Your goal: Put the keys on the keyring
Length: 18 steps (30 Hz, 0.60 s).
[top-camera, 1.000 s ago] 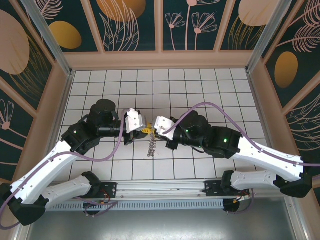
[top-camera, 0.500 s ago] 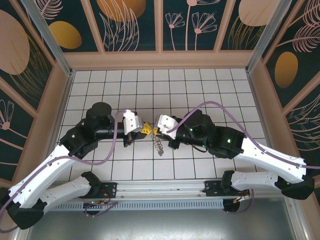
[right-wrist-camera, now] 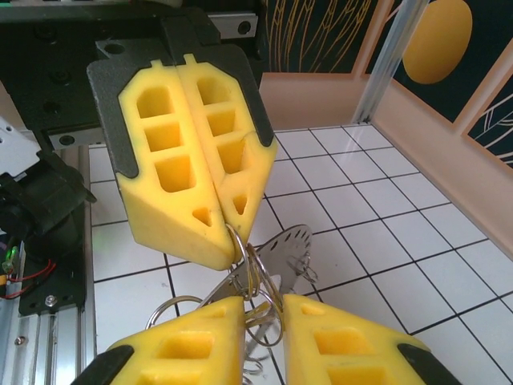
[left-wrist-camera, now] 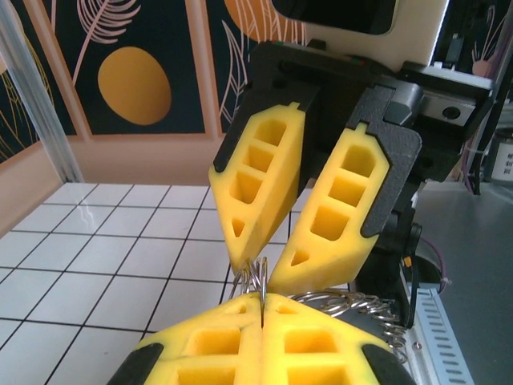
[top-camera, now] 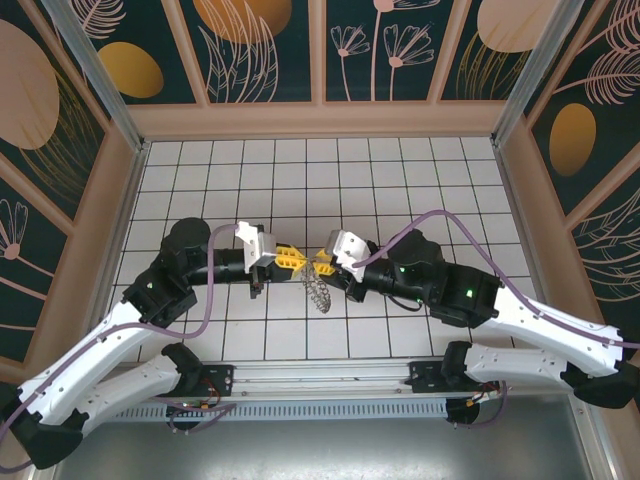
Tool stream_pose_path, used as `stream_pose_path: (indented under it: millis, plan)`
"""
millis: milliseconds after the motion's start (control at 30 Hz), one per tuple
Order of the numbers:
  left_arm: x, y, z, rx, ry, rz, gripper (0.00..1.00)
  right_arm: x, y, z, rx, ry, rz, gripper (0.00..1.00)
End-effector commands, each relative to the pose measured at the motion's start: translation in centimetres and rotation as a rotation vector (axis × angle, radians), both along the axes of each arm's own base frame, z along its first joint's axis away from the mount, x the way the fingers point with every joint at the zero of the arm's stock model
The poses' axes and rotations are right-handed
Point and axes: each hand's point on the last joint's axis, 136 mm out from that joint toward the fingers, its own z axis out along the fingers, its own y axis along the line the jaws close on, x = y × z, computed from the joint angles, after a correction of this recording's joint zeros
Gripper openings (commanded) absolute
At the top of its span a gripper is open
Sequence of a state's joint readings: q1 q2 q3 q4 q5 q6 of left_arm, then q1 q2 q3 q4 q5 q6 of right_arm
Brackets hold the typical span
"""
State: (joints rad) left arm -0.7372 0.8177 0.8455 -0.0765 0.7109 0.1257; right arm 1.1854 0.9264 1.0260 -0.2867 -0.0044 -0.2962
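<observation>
Top: my left gripper and right gripper meet tip-to-tip; grey scalloped metal keyring hangs between, long axis toward the bases. Left wrist: left jaws pinch its wire loop. Right wrist: right jaws narrowly parted around loops.

Both arms have drawn in and risen slightly: the left gripper has pushed right along its tile row, and its black elbow joint now sits further left and nearer the base. The right gripper has backed off slightly right, and its purple cable now arches further right. Left jaws have gone from a hair apart to fully pressed together on a thin wire loop of the keyring, while the right jaws have parted from closed to a narrow gap. The dangling keyring has shifted about half a tile right and hangs closer under the fingertips.
</observation>
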Motion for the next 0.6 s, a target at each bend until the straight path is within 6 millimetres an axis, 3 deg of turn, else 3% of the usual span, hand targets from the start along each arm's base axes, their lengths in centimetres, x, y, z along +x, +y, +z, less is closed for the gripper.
stream_pose_path:
  millis: [0,467,567]
  plan:
    - [-1.3,0.3,3.5,-0.129,-0.081,-0.045,0.0,-0.5,0.0,0.9,0.058,0.008,0.025,0.2]
    - [-1.5,0.4,2.7,-0.111,-0.086,-0.055,0.0,-0.8,1.0,2.4,0.124,0.027,0.105,0.25]
    - [-1.6,0.4,2.7,-0.112,-0.091,-0.055,0.0,-0.8,1.1,2.1,0.115,0.038,0.106,0.14]
